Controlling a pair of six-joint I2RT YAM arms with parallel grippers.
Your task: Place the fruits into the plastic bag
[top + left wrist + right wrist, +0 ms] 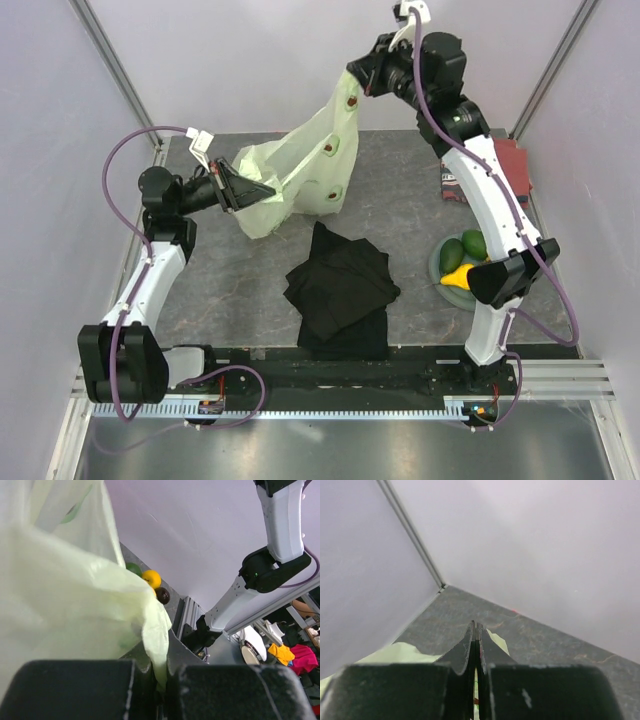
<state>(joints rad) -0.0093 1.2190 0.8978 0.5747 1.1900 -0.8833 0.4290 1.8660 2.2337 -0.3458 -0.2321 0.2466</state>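
The bag (310,165) is stretched on a slant, low at the left gripper (265,190) and high at the right gripper (352,82). Both jaws are pinched tight on its film.

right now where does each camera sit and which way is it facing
top external: above and behind the bases, looking down on the grey table; both white arms show, left gripper and right gripper holding the pale yellow-green translucent plastic bag.
left wrist: on the left arm, facing across towards the right arm; its fingers pinch the bag.
right wrist: raised, facing the back wall corner; its fingers shut on a bag edge.
shared: top and left wrist both show the round yellow fruit.
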